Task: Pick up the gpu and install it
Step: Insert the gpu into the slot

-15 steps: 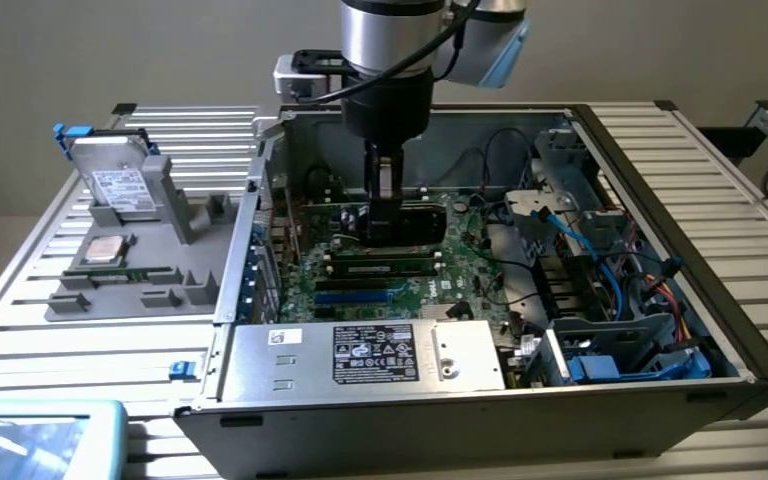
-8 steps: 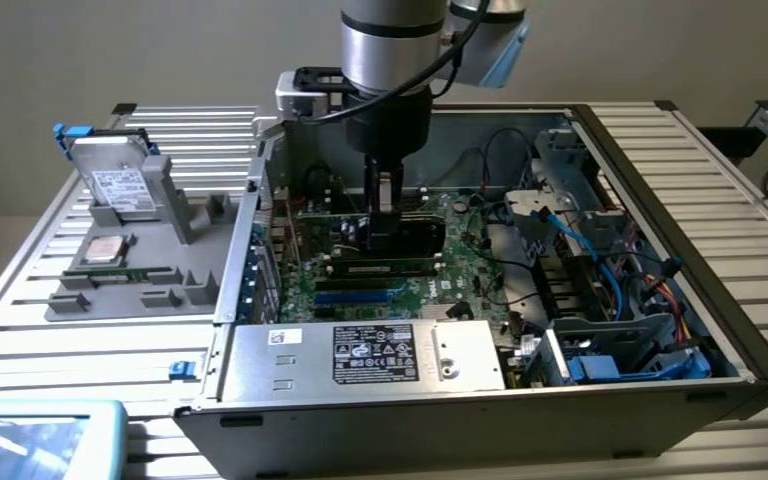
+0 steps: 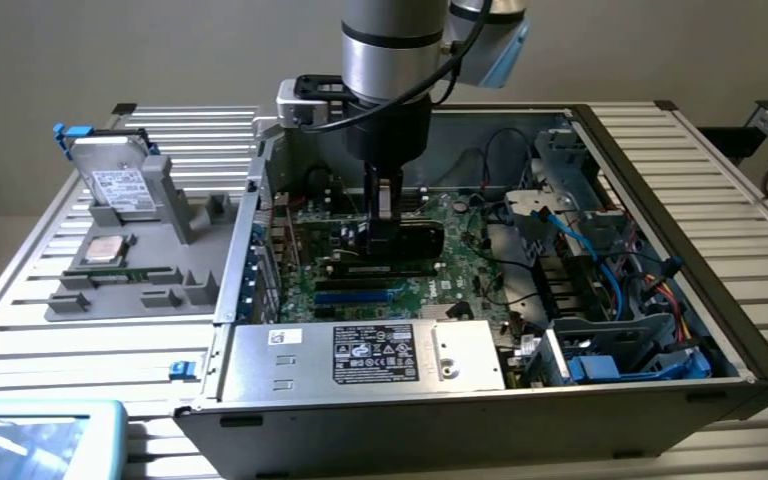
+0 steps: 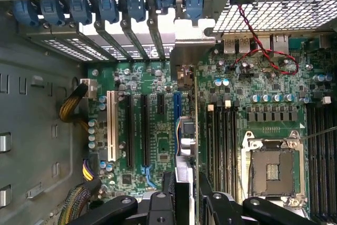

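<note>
Gripper (image 4: 185, 188), black and two-fingered, is clamped on the gpu (image 3: 418, 244), a thin flat card with a dark face. The card stands upright on edge over the green motherboard (image 4: 263, 77), beside the long black expansion slots (image 4: 129, 130), inside the open grey metal computer case (image 3: 491, 420).

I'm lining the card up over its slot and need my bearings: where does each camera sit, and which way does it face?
Exterior view: off the arm, raised beside the open computer case, looking down into it; the arm and gripper show.
Wrist view: on the wrist, looking past its fingers onto the motherboard.
Both share the gripper, the gpu it holds and the motherboard.
</note>
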`<state>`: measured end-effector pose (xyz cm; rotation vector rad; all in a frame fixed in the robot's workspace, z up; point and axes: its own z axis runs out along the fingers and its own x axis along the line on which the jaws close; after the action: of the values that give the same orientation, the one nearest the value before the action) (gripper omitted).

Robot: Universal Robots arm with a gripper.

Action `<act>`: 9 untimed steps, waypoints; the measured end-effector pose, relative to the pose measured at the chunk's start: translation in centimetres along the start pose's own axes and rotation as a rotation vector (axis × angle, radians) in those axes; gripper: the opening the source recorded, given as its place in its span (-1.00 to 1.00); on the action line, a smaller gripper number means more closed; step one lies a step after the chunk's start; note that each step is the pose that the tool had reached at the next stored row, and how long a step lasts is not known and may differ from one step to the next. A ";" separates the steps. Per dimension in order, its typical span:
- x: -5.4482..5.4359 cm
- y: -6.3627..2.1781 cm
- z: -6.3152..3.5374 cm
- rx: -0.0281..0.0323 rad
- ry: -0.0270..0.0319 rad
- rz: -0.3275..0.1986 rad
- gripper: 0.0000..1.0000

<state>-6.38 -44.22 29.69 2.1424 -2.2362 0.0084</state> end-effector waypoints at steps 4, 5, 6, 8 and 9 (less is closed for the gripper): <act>0.0 0.00 0.00 0.0000 -0.0001 0.000 -0.44; 0.0 0.00 0.00 0.0000 0.0000 0.000 -0.44; 0.0 0.00 0.00 0.0000 0.0000 0.000 -0.44; 0.0 0.00 0.00 0.0000 0.0000 0.000 -0.44; 0.0 0.00 0.00 -0.0001 0.0000 0.000 -0.44</act>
<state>-6.38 -44.22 29.69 2.1424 -2.2362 0.0083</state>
